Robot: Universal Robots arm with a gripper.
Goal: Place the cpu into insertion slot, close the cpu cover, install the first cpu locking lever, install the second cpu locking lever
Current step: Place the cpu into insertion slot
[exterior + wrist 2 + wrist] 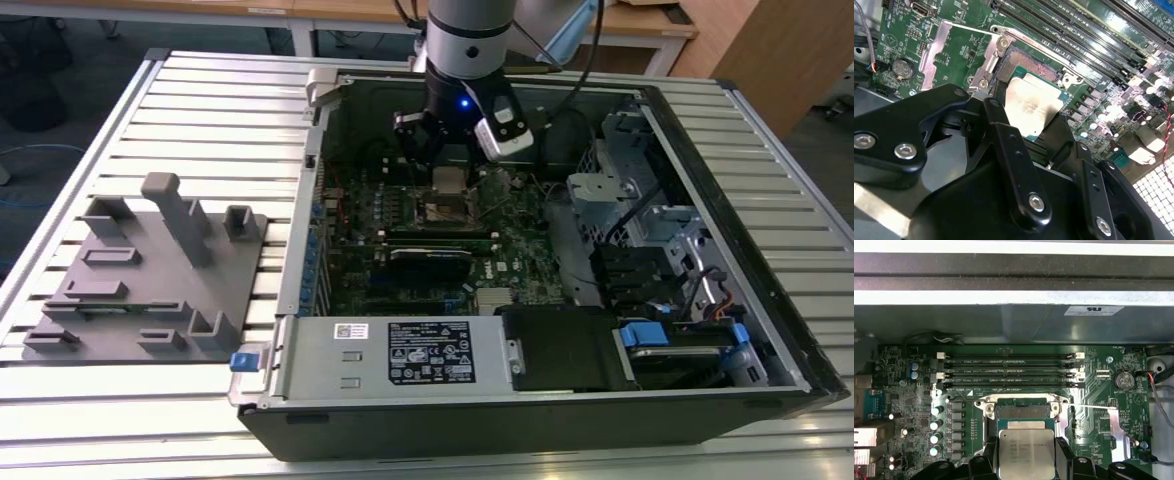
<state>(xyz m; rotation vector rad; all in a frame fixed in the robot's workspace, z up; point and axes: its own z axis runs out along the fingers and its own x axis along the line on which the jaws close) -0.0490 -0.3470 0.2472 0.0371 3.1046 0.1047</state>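
Silver-grey arm (467,40) with blue light (463,101); black, apparently matte jaws studded with silver screws (1036,202).

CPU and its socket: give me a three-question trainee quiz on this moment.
1. True or false: the cpu cover is closed over the insertion slot.
2. The gripper holds: A) a memory stick B) the cpu C) a locking lever.
3. Fill in: the cpu covers the insertion slot's dark centre only in ____.
Key: 1 false; 2 B; 3 part.
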